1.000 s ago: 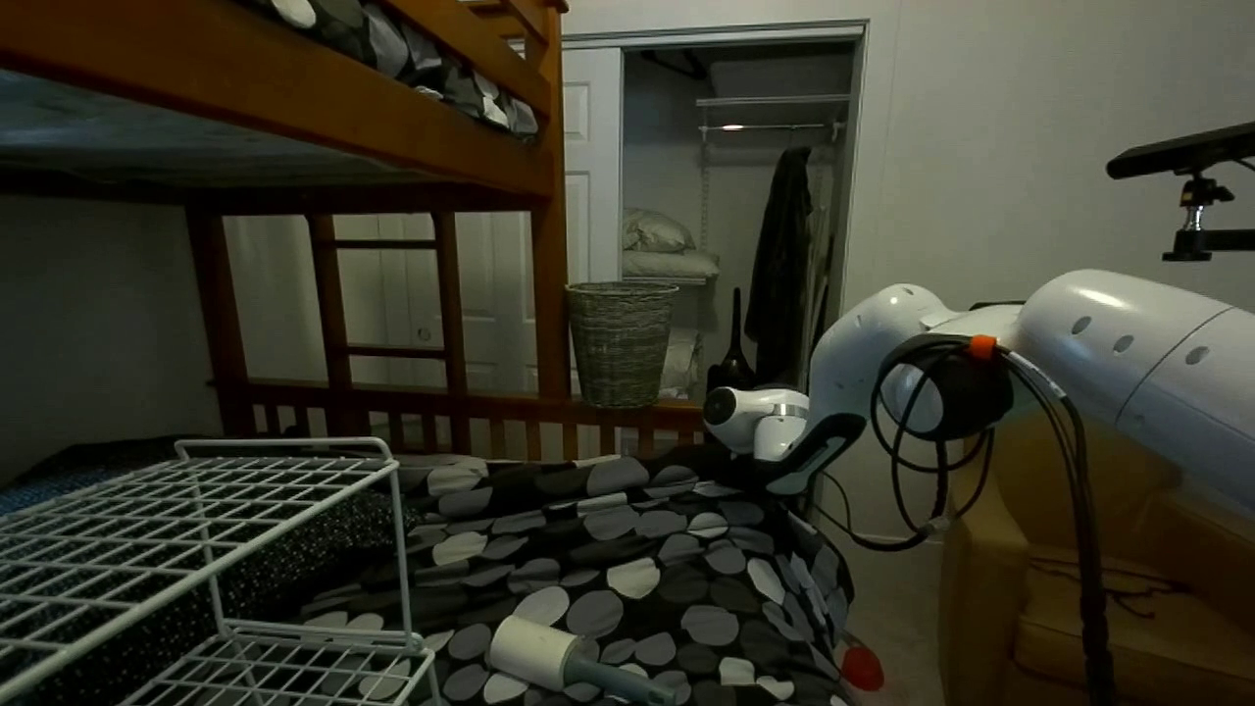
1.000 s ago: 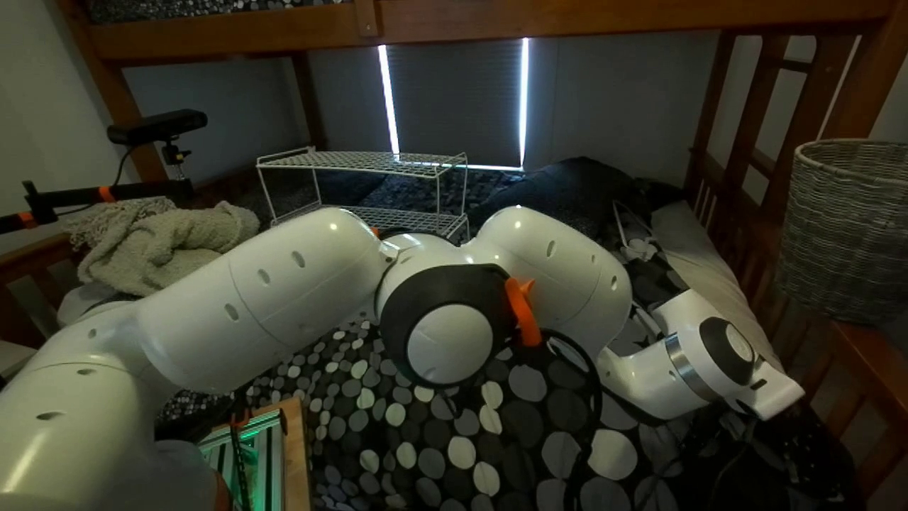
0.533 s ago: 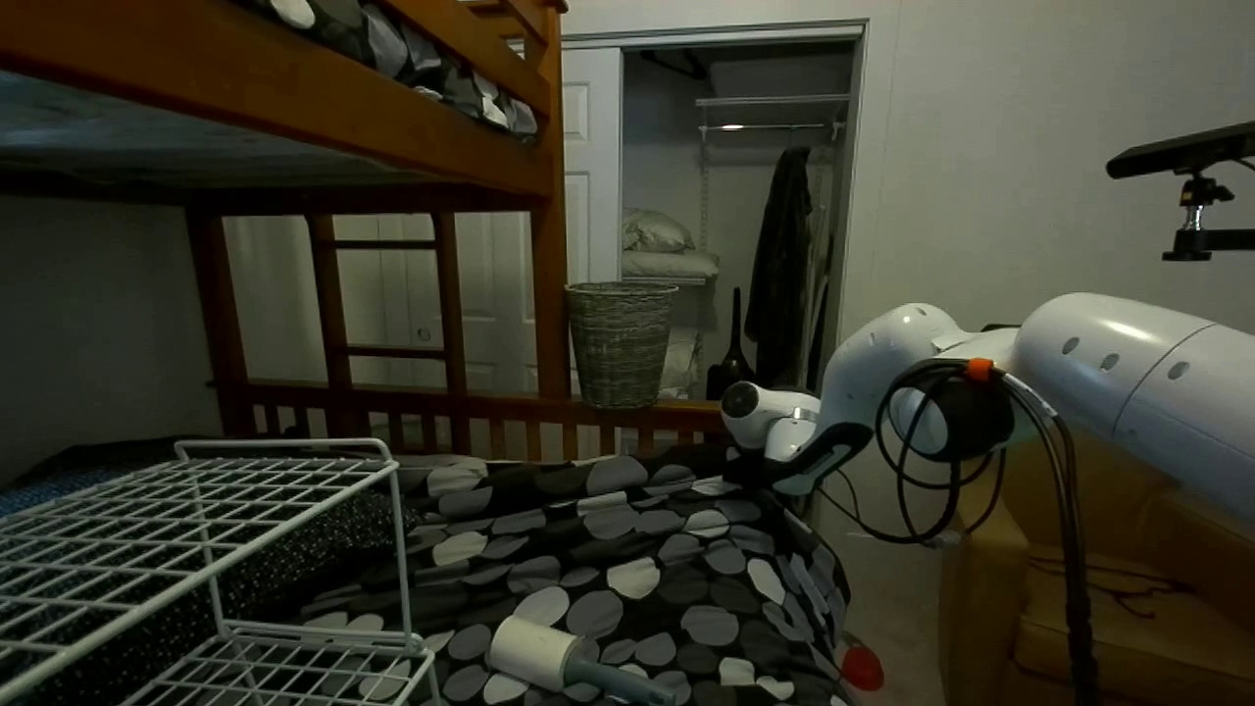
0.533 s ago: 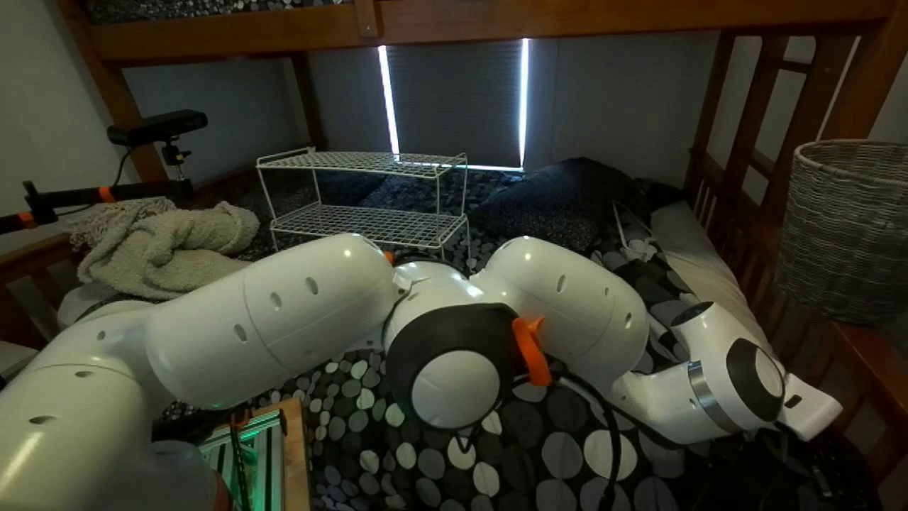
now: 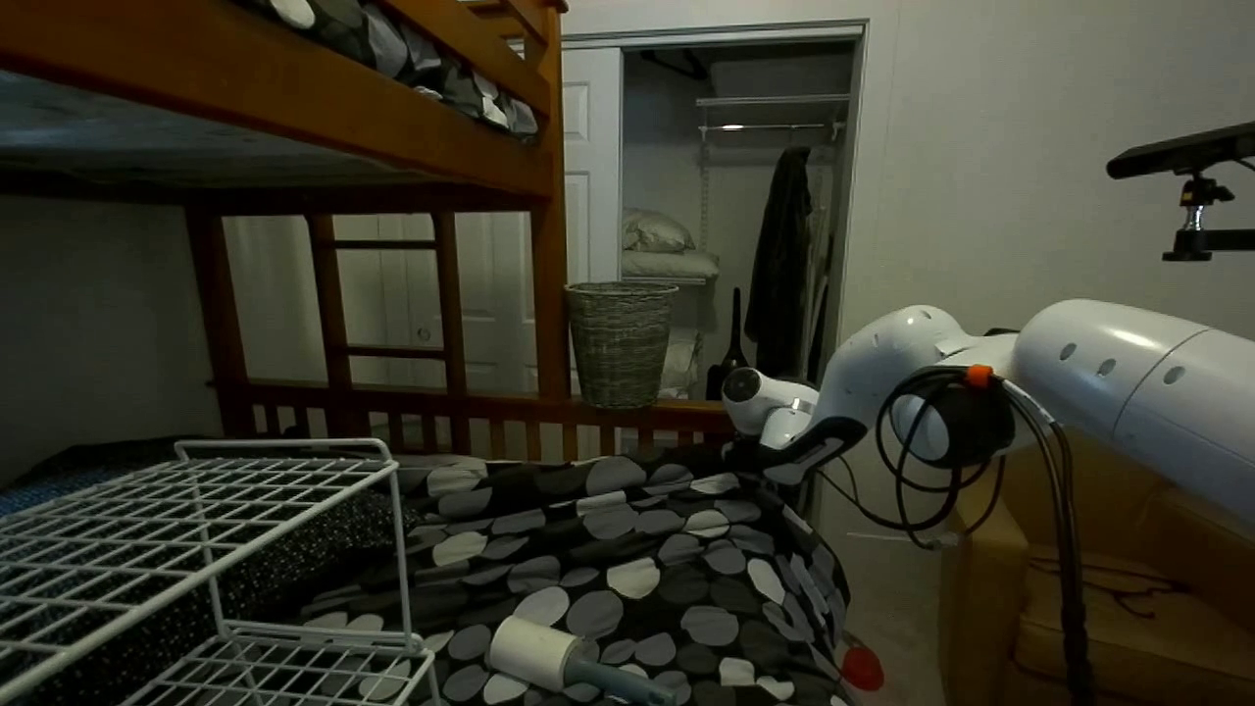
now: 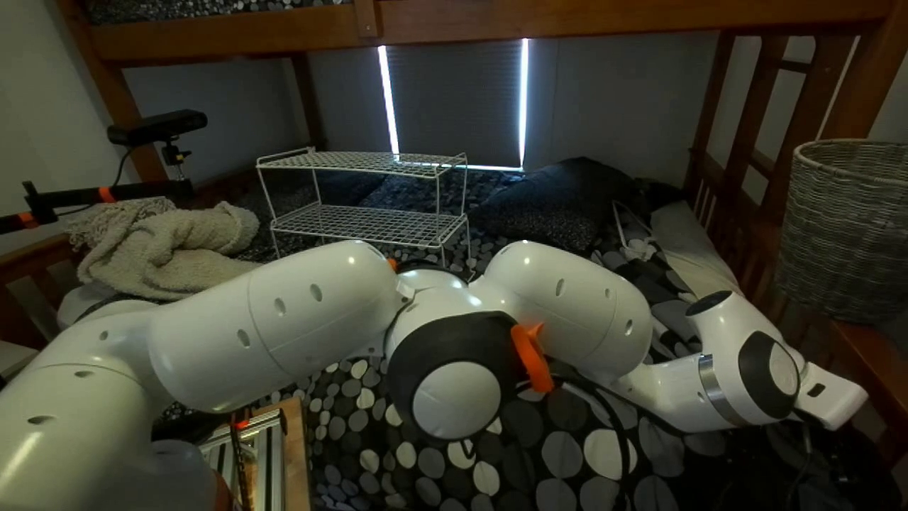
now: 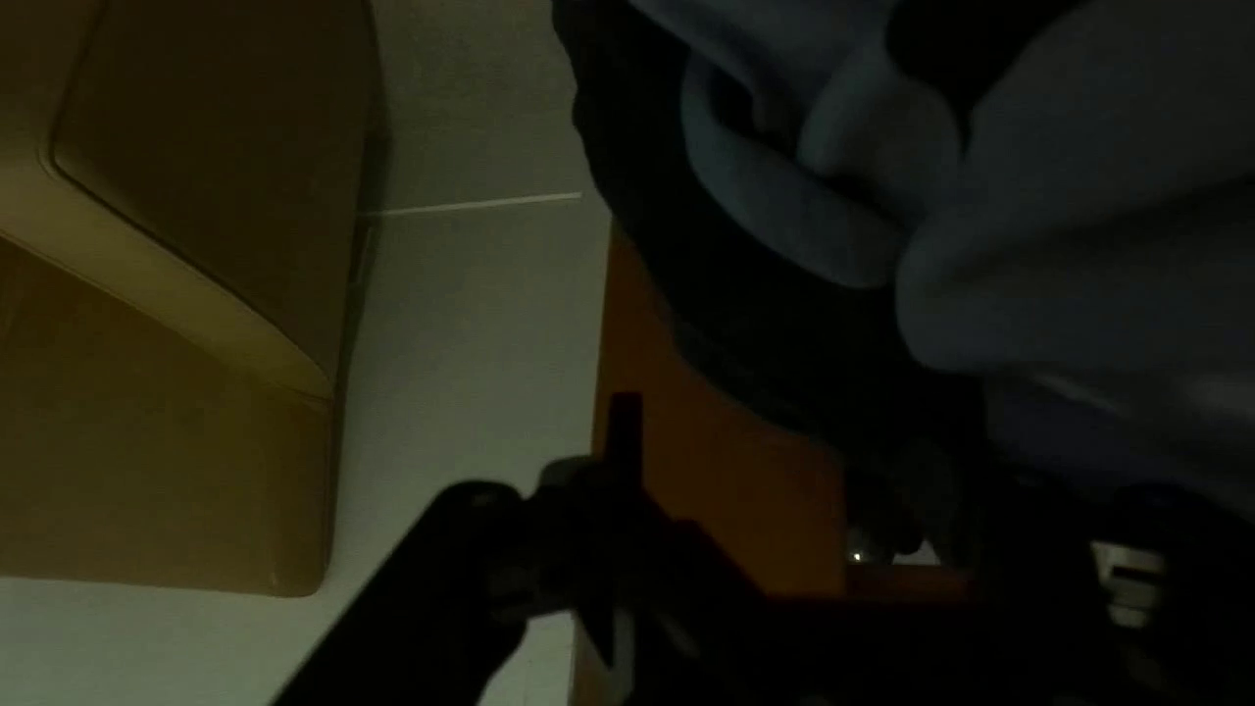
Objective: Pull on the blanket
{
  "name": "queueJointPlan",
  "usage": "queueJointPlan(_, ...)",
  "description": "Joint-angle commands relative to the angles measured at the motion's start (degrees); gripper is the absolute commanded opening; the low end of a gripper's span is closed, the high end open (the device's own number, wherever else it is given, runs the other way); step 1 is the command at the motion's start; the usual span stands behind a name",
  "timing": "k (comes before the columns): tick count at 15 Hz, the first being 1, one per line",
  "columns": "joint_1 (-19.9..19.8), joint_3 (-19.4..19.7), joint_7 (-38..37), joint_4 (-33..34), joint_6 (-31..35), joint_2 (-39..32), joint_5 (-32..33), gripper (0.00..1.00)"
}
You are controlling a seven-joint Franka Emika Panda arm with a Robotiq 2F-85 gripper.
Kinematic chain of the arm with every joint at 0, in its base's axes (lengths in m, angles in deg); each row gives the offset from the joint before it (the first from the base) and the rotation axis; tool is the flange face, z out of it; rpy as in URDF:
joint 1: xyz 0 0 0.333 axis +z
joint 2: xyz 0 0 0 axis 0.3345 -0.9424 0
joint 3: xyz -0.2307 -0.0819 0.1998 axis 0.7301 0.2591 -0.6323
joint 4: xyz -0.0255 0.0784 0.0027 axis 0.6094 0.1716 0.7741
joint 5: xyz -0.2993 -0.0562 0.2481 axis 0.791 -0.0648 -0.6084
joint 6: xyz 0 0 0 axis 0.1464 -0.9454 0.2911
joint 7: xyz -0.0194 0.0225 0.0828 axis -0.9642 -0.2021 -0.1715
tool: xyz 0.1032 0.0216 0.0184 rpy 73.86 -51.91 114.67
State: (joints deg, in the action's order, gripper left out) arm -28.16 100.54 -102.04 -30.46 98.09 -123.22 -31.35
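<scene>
Wrist view's pretty dark, but the pincer (image 7: 625, 422) pokes in from the bottom, tips opening apart with nothing gripped. They show against the edge of a wooden board (image 7: 721, 471), tan armchair (image 7: 167, 422) at left, and the dotted blanket (image 7: 941, 216) is bunched at upper right, clear of the tips. Over in an exterior view the white arm (image 5: 875, 345) reaches in, its end right by the blanket's far edge; a lint roller (image 5: 574, 659) lies on the dots near a wire rack (image 5: 225, 557), and a wicker basket (image 5: 620, 348) sits farther back. In an exterior view facing the window shade (image 6: 457, 106), the blanket spreads under the arm, a cream throw (image 6: 163, 255) is off to the left, and the pincer's lost in the murk low on the right.
</scene>
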Motion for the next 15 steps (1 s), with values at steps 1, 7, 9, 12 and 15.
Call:
queueJointPlan(1, -0.8, -1.8, 5.6, -1.6, -1.2, 2.1, -0.9, 0.98)
queueJointPlan(7, -1.6, -6.4, 17.6, -5.4, -8.0, 6.8, -3.3, 1.00)
queueJointPlan(9, -2.3, -8.1, 21.3, -6.9, -8.6, 8.6, -4.3, 1.00)
queueJointPlan(12, -3.7, -10.9, 26.7, -10.2, -9.4, 12.3, -6.1, 1.00)
queueJointPlan(15, -4.8, -12.9, 32.6, -13.5, -13.7, 15.9, -7.7, 1.00)
